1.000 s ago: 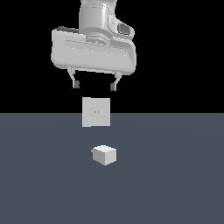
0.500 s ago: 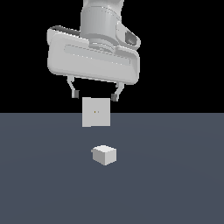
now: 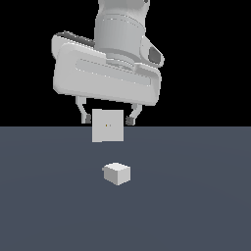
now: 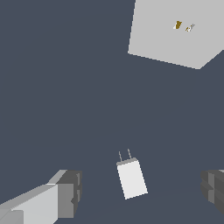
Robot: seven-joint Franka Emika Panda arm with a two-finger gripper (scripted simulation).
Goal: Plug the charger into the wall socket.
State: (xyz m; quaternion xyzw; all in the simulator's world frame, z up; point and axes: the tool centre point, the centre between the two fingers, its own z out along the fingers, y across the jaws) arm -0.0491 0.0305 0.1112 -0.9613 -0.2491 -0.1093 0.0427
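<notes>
A flat dark grey-blue table (image 3: pixel 196 206) is filling the lower half of the exterior view, with plain black behind it. The wall socket (image 3: pixel 108 125), an upright white square plate with two tiny marks at its centre, is standing on the table and serves as the landmark here. The charger (image 3: pixel 116 173), a small white block, is lying on the table in front of the socket, between it and the exterior camera and clearly apart from it. In the wrist view two thin prongs are showing at the end of the charger (image 4: pixel 131 178) that is turned toward the socket (image 4: pixel 175 33), though the block is sitting slightly askew to it.

The pincer (image 3: pixel 107 118) is hanging above the table with its fingers spread wide and nothing between them; one fingertip (image 3: pixel 86 118) is showing on each side of the socket's upper part. Compared with the views of a second and half a second ago, the arm has been coming nearer and lower, the hand now looming larger and the fingertips dropping from above the socket's top edge to beside it, while charger and socket have been keeping their places. In the wrist view the charger is lying between the two finger pads (image 4: pixel 70 192), which suggests the approach is lining up for a grasp. The charger is not yet gripped, and the plugging-in is still wholly ahead.
</notes>
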